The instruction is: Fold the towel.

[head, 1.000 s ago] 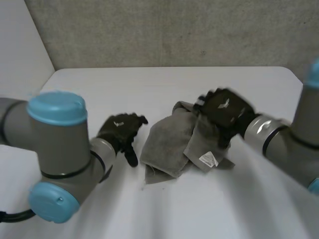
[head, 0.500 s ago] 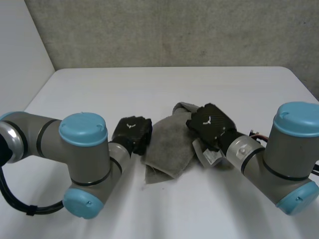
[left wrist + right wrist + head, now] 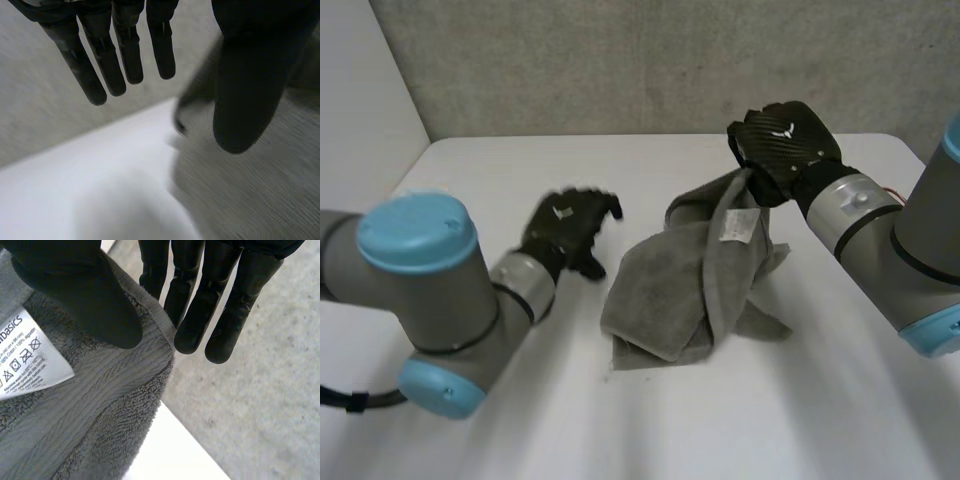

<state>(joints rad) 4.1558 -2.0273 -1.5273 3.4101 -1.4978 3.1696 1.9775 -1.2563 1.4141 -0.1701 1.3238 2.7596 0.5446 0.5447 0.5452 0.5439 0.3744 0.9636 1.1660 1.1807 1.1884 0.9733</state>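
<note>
In the head view, the grey towel (image 3: 665,300) lies crumpled mid-surface (image 3: 520,160), with one edge lifted by the right hand (image 3: 782,142). The left hand (image 3: 568,225) hovers near it, apart. In the left wrist view, its fingers (image 3: 117,60) hang straight and empty, and the towel is blurred behind the thumb. In the right wrist view, the thumb and fingers pinch the towel's hem beside a white care label (image 3: 25,357); the cloth hides most of the surface.

Care label (image 3: 27,357): white tag sewn to the grey towel (image 3: 115,405).
Brand line: "nbasics", start of the word cut off.
Below it: a row of wash-care symbols.
Fine print: too small to read.
</note>
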